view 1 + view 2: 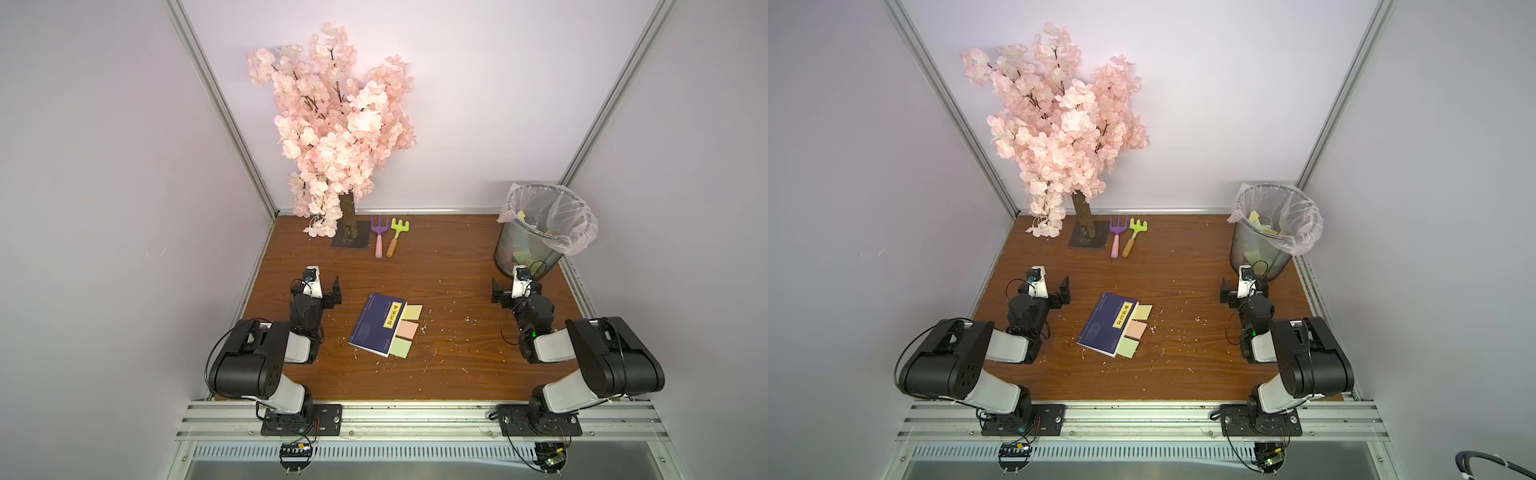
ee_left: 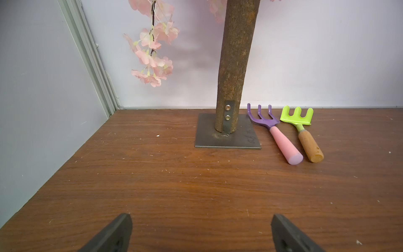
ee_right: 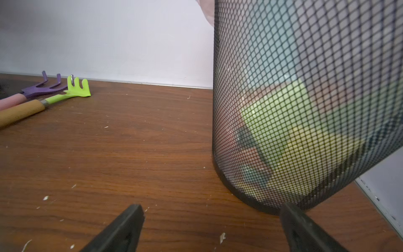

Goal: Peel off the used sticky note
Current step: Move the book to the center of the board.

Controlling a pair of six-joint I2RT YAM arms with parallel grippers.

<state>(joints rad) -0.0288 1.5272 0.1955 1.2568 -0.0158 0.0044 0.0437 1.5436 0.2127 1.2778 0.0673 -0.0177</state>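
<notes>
Book (image 1: 376, 322) lying mid-table, three notes sticking out past its right edge: green note (image 1: 401, 347) nearest, then pink note (image 1: 408, 329), yellow note (image 1: 411, 311) farthest (which one is used, cannot tell). Left gripper (image 2: 201, 218) hovering left of book, jaws gaping, carrying nothing. Right gripper (image 3: 212, 208) hovering well right, equally wide and empty, just before bin (image 1: 523, 253). Reach not yet beginning. Likely best: right pinching note's free edge, left pinning cover, peeling slowly so book is not lifting. Toy rakes (image 1: 379, 241) lying far back, irrelevant.
</notes>
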